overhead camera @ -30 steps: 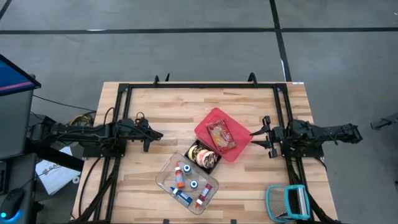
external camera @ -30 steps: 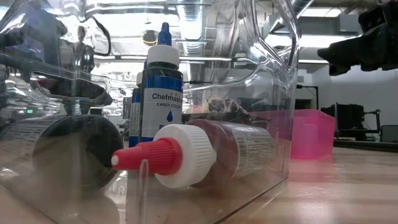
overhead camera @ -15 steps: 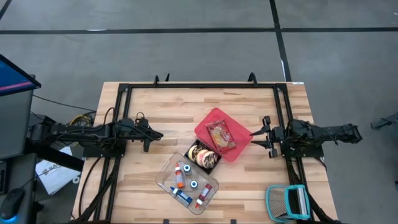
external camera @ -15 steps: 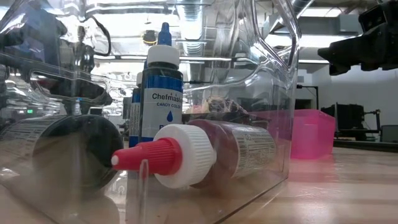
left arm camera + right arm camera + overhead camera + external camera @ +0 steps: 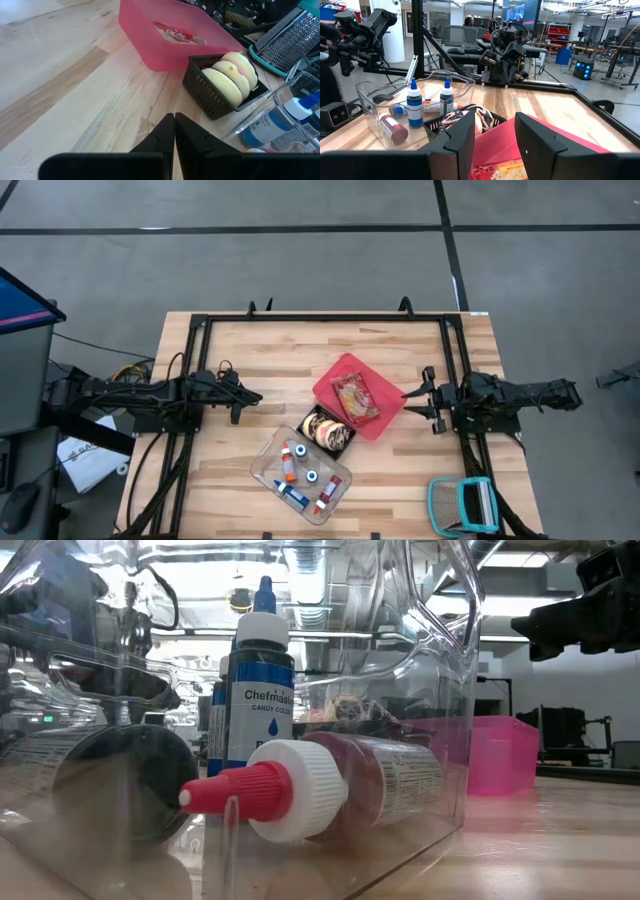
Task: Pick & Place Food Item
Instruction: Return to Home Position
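A pink bin stands mid-table with a flat food packet lying in it. Beside its near side stands a black basket of round iced buns. My left gripper hovers shut to the left of both, pointing at them; its tips are over bare wood. My right gripper stands open just to the right of the pink bin, level, with nothing between its fingers. The packet shows below them.
A clear bin of small colour bottles sits toward the near edge, close to the black basket. A teal-framed grater lies at the near right corner. A black frame runs round the table. Bare wood shows at the far left.
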